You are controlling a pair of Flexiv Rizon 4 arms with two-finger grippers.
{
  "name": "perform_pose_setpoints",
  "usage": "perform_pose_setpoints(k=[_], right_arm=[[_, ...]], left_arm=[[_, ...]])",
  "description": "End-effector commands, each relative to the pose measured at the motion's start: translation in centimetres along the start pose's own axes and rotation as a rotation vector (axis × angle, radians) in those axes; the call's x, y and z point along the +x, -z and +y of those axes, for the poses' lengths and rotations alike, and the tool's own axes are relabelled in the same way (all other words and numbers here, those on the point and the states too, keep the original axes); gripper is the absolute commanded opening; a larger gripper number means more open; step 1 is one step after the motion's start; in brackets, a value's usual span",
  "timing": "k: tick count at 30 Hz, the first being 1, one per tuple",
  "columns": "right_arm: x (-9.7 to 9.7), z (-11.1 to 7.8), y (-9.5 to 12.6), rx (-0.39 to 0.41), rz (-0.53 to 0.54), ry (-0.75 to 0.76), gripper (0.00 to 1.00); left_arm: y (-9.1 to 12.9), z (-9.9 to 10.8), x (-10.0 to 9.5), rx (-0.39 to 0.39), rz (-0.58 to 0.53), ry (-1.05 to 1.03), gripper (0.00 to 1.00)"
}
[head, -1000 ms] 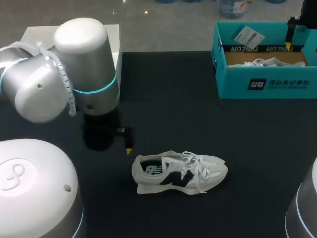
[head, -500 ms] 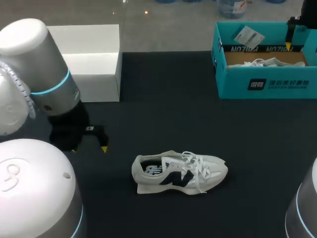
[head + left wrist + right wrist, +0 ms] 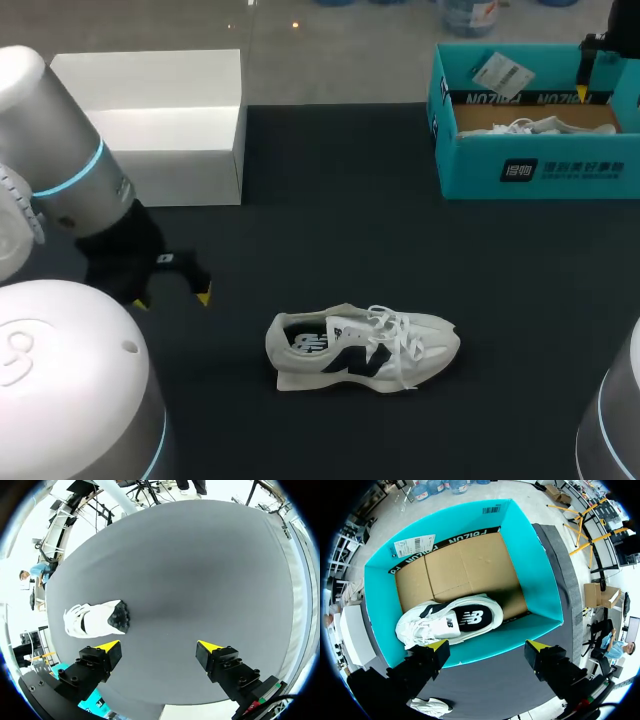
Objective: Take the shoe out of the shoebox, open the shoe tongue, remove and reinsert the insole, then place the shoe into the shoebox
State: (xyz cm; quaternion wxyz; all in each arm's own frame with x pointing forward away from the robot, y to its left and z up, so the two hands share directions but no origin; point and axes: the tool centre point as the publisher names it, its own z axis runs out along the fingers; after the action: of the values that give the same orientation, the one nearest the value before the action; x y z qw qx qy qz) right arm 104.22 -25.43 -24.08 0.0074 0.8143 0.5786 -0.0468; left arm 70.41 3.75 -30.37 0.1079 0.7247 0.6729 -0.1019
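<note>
1. A white shoe (image 3: 360,350) with a dark side logo stands upright on its sole on the dark worktop (image 3: 350,220), outside the teal shoebox (image 3: 535,170).
2. In the head view its long axis runs across the worktop from side to side, heel toward the robot's left and toe toward its right. The laces lie loose over the tongue.
3. The left hand (image 3: 172,300) hangs well above the worktop to the left of the shoe's heel, near it but not touching. Its yellow-tipped fingers are spread wide and hold nothing.
4. In the left wrist view the shoe lies ahead of one finger and off to that side, not between the fingers. Only bare worktop lies in the gap.
5. The shoebox stands open at the far right of the worktop, well apart from the shoe.
6. The right hand (image 3: 486,645) hangs above the shoebox with its fingers wide apart and holds nothing.
7. A second shoe (image 3: 450,622) lies inside the shoebox on its cardboard floor, stretched along the wall nearest the right hand.
8. A white box (image 3: 170,120) stands at the far left of the worktop, beyond the left arm.
</note>
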Motion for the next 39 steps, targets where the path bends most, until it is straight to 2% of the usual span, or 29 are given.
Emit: perform_pose_setpoints(k=[1, 6, 9, 17, 18, 36, 39], right_arm=[[0.0, -0.1, 0.0, -0.001, 0.001, 0.000, 1.00], [0.0, -0.1, 0.0, -0.001, 0.001, 0.000, 1.00], [0.0, -0.1, 0.0, -0.001, 0.001, 0.000, 1.00], [0.0, -0.1, 0.0, -0.001, 0.001, 0.000, 1.00], [0.0, -0.1, 0.0, -0.001, 0.001, 0.000, 1.00], [0.0, -0.1, 0.0, -0.001, 0.001, 0.000, 1.00], [0.0, -0.1, 0.0, -0.001, 0.001, 0.000, 1.00]], left_arm=[[1.5, 0.0, 2.1, 0.056, -0.216, 0.316, 1.00], [2.0, -1.1, 3.5, 0.054, -0.337, 0.491, 1.00], [1.9, -2.0, 4.1, 0.107, -0.399, 0.548, 1.00], [1.6, -2.8, 3.3, 0.165, -0.430, 0.656, 1.00], [1.7, -2.9, 3.1, 0.147, -0.432, 0.677, 1.00], [1.7, -2.9, 3.1, 0.147, -0.432, 0.677, 1.00], [2.1, -2.3, 3.5, 0.213, -0.499, 0.876, 1.00]])
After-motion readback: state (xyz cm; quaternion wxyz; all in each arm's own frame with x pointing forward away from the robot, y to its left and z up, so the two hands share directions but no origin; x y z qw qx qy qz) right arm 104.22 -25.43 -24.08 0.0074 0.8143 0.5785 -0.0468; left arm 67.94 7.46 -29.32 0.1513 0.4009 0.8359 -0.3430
